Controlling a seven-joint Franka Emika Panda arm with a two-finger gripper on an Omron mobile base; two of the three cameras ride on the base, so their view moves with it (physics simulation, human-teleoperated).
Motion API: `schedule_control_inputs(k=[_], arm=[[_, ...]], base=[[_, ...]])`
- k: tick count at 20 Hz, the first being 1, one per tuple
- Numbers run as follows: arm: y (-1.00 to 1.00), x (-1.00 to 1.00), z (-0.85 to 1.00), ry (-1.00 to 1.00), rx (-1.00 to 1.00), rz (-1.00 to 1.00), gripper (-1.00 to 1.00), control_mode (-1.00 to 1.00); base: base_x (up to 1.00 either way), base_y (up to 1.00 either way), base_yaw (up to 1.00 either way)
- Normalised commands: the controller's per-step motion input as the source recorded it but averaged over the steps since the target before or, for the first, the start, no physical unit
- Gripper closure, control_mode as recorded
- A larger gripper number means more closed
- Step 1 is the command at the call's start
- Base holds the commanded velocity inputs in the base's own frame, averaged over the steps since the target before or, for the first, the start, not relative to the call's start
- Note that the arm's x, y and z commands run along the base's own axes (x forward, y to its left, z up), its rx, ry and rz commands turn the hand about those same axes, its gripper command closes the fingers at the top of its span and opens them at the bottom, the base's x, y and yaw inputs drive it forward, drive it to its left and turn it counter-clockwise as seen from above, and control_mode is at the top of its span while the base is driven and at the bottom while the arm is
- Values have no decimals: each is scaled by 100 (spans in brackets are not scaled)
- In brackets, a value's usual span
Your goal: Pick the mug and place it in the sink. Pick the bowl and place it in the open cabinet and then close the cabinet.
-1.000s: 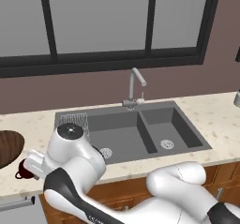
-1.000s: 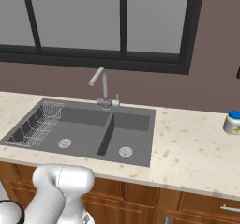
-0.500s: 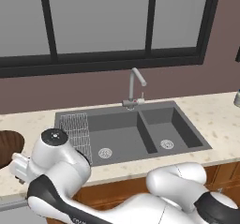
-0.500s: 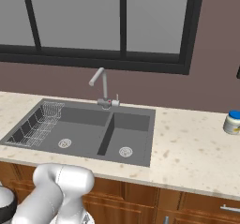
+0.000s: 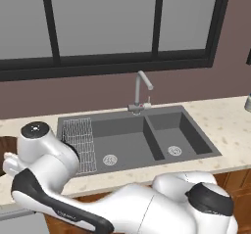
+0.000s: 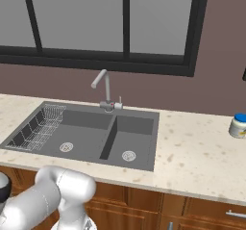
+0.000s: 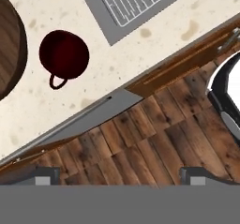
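In the hand view the small dark maroon mug (image 7: 63, 54) stands upright on the speckled counter, its loop handle turned toward the counter's front edge. The wide brown bowl (image 7: 9, 54) lies just beside it at the frame's left edge, and a sliver of the bowl (image 5: 4, 144) shows beside my arm in the left base view. My gripper (image 7: 121, 176) hangs open and empty out past the counter's front edge, over the wooden floor, well off from the mug. The dark grey sink (image 5: 122, 140) with its wire rack (image 5: 81, 142) lies to the right of the mug. The open cabinet is out of view.
A silver faucet (image 6: 103, 87) rises behind the sink. A white jar with a blue lid (image 6: 238, 125) sits on the counter at far right. Below the counter edge run a grey appliance front (image 7: 89, 120) and wooden base cabinets (image 6: 192, 207).
My arm has swung further left and higher. Its wrist now covers the counter spot where the mug showed a second ago. The jaws have stayed open.
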Motion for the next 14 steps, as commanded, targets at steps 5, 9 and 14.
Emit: schedule_control_inputs(k=[5, 9, 14], arm=[[36, 17, 0, 0, -19, -3, -100, -100], [29, 21, 0, 1, -2, -2, -100, -100], [18, 33, 0, 5, 0, 0, -100, -100]], base=[[0, 0, 0], [0, 0, 0], [0, 0, 0]])
